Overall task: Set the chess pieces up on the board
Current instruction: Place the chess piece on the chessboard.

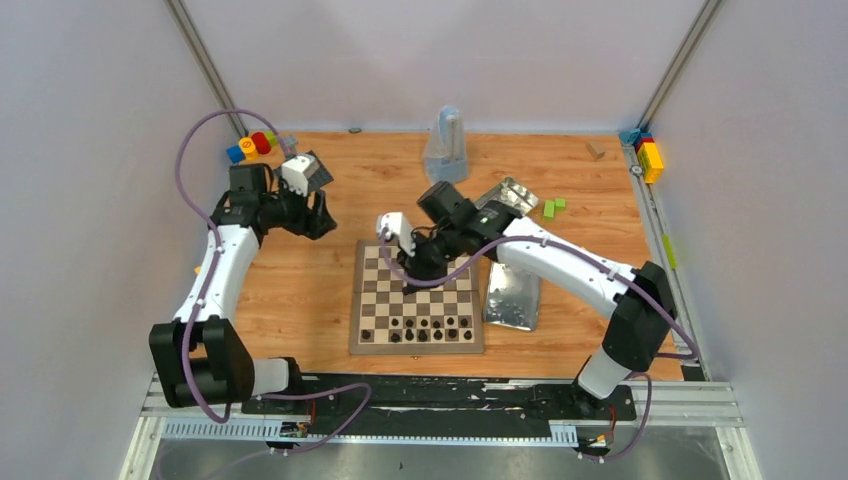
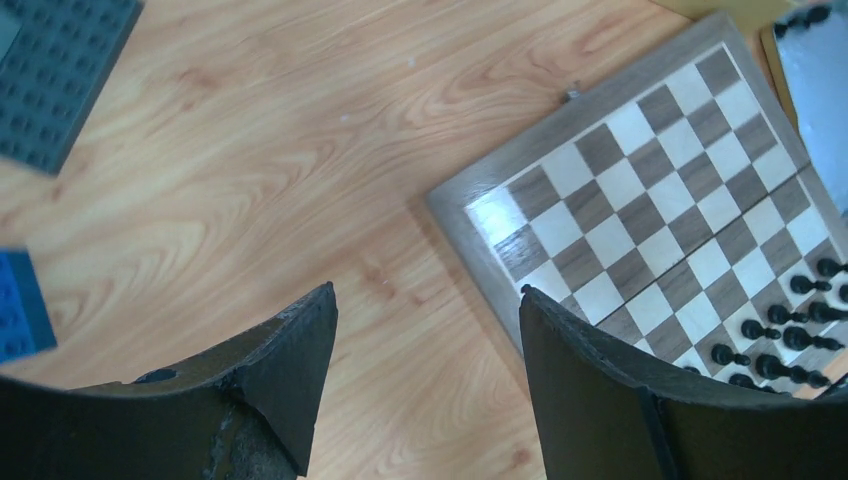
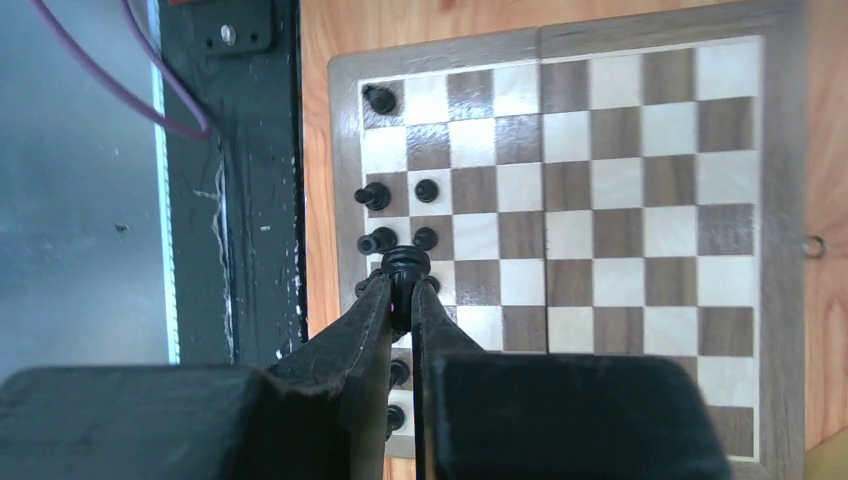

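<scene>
Right claw (image 3: 402, 296), clamped on a black piece (image 3: 405, 262) over the board (image 3: 620, 180), should lower it upright, square-centred; left claw (image 2: 425, 295) apart, empty.

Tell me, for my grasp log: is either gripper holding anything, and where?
The right gripper pinches a black chess piece below its head; the left gripper is open, empty.

On board (image 1: 378, 300), near rows: chess pieces (image 1: 420, 328); tin (image 1: 512, 298) right.

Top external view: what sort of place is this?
Probably a lab robot test cell: plain white walls, a wood-top table on an aluminium rail frame, and toy blocks at its far corners.
</scene>
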Available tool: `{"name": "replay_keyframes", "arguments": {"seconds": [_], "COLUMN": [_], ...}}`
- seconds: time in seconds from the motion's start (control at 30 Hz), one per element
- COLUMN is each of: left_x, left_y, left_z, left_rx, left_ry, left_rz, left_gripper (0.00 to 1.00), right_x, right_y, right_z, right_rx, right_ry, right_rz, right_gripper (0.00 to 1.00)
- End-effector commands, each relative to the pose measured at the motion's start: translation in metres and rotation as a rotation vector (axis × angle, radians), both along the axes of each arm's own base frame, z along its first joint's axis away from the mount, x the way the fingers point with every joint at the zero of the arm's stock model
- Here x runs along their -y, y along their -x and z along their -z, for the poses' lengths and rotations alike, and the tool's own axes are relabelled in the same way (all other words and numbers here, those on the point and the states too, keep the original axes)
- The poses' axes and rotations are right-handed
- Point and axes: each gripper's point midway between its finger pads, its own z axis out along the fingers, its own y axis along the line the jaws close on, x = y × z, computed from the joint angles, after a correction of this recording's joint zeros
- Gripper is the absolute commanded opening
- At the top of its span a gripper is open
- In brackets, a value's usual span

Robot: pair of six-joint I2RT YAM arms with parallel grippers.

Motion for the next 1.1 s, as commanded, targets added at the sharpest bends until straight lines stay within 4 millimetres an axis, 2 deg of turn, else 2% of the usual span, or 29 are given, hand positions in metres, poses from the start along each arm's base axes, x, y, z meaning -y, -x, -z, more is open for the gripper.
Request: {"name": "replay_keyframes", "arguments": {"seconds": [0.0,0.17,0.37,0.53,0.7,1.07], "left_x": [-0.027,-0.050,-0.054,-0.055,-0.053,-0.053], "left_y": [0.001,0.004,0.012,0.018,0.024,0.029], "left_z": [-0.019,-0.021,-0.027,-0.034,-0.041,-0.040], "left_rx": [-0.079,-0.085,-0.061,-0.034,-0.003,0.011], "left_ry": [0.138,0.138,0.115,0.084,0.078,0.055], "left_rz": [-0.094,-0.154,-0.162,-0.149,-0.137,-0.114], "left_gripper": [0.74,0.74,0.75,0.75,0.75,0.75], "right_x": [-0.018,-0.042,-0.065,-0.073,-0.078,-0.086], "right_y": [0.008,0.037,0.054,0.058,0.060,0.055], "right_z": [0.019,0.045,0.077,0.096,0.103,0.117], "right_rx": [0.152,0.187,0.274,0.320,0.329,0.344], "right_ry": [0.170,0.338,0.476,0.529,0.545,0.570], "right_rz": [-0.075,-0.204,-0.305,-0.339,-0.347,-0.358], "right_gripper": [0.03,0.05,0.05,0.04,0.04,0.04]}}
